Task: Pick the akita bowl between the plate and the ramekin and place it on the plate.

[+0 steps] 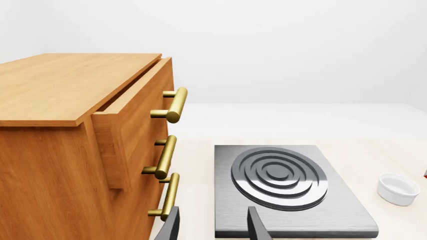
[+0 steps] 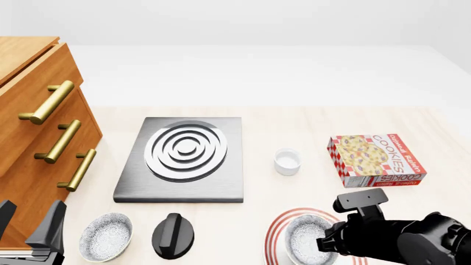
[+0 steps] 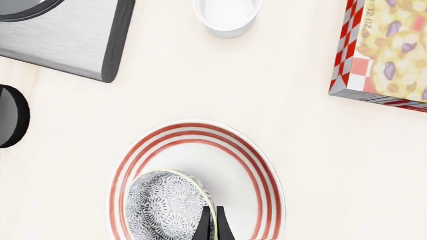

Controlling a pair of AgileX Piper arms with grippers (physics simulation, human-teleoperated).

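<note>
The akita bowl [image 3: 167,205], grey-speckled with a thin pale rim, sits tilted over the near-left part of the plate [image 3: 233,167], a wide white plate with red rings. My right gripper [image 3: 213,224] is shut on the bowl's rim. In the front view the bowl [image 2: 305,237] lies inside the plate's [image 2: 276,229] rings, partly covered by my black right arm. The ramekin [image 2: 287,162] stands beyond the plate, small and plain white. My left gripper [image 1: 213,227] is open and holds nothing, down at the table's near-left corner [image 2: 28,226].
A look-alike speckled bowl [image 2: 105,236] and a black round object [image 2: 175,236] lie near the front edge. A steel burner slab [image 2: 184,157] sits mid-table, a cookies box [image 2: 376,160] at the right, and a wooden drawer cabinet [image 2: 30,127] at the left.
</note>
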